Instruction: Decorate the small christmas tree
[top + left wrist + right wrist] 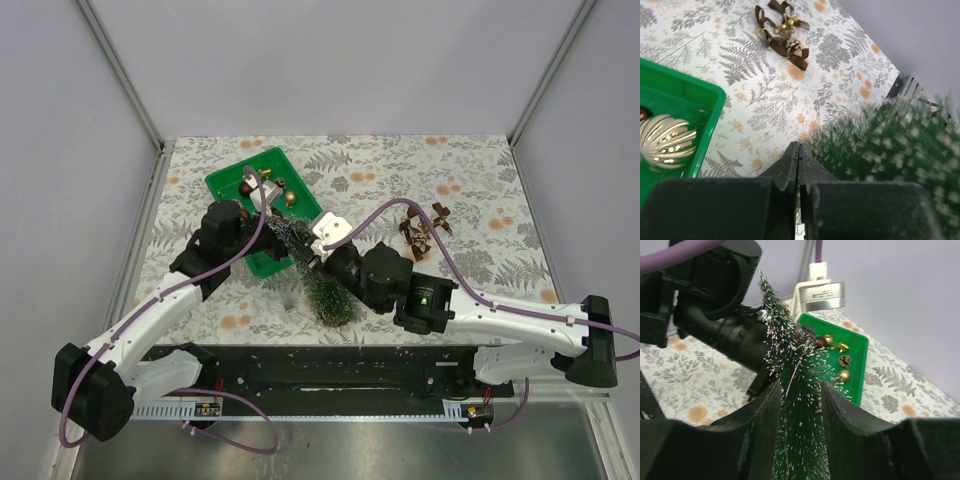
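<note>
Right, small christmas tree [790,355] sits mid-desk, just near of the green tray [238,166]. In the top view it leans with its tip toward the tray. Can't tell if its foot rests on the desk [400,170].

Judged handling: light, with soft springy bristles over a stiff thin core. The bristles will squash and let it twist or slide, and frosting may shed. Best hold is low on the trunk, squeezing through to the core, never the thin tip.

Right gripper [800,390] straddles the tree about mid-height. Bristles press against both fingers, but they are still closing around the tree, not yet gripping it.

Left gripper [799,150] is closed, fingertips together with nothing visible between them, just beside the tree's flank.

Tray holds a gold ribbed ball [665,142] and small baubles. Brown ribbon bow with pinecone [785,37] lies on the desk, well apart from the tree.
</note>
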You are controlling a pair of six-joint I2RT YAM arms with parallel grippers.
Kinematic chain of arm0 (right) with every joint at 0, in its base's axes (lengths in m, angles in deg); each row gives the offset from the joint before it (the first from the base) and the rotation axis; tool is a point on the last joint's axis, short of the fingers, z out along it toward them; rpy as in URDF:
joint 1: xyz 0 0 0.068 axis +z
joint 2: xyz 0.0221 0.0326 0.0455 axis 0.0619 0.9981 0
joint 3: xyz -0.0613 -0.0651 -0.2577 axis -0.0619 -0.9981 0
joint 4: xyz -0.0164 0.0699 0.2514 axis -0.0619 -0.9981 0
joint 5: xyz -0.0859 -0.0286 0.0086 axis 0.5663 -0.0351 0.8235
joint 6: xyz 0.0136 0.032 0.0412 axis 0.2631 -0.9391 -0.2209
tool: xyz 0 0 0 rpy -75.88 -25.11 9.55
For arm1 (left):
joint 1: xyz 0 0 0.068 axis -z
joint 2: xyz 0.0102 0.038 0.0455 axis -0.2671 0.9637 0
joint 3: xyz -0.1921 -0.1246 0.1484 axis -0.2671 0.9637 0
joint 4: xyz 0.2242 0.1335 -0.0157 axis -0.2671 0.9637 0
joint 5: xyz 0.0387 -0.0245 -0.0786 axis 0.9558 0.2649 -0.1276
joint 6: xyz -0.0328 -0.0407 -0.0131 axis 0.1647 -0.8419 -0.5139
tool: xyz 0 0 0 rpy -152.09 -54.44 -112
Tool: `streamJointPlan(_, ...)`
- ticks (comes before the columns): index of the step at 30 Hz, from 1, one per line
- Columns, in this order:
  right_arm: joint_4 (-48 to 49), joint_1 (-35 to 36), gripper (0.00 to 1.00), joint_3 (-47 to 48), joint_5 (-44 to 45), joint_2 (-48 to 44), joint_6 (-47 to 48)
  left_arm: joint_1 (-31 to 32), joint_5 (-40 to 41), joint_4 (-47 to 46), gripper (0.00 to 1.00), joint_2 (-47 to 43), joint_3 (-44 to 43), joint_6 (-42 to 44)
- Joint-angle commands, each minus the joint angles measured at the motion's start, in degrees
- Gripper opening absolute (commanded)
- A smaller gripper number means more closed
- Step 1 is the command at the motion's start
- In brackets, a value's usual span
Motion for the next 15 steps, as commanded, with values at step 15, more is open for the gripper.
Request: streamJointPlan(15, 0.79, -0.37, 0.41, -3.42, -6.92, -4.26, -8.71, 3.36, -8.43, -14.47, 0.16, 0.99, -2.86, -8.57)
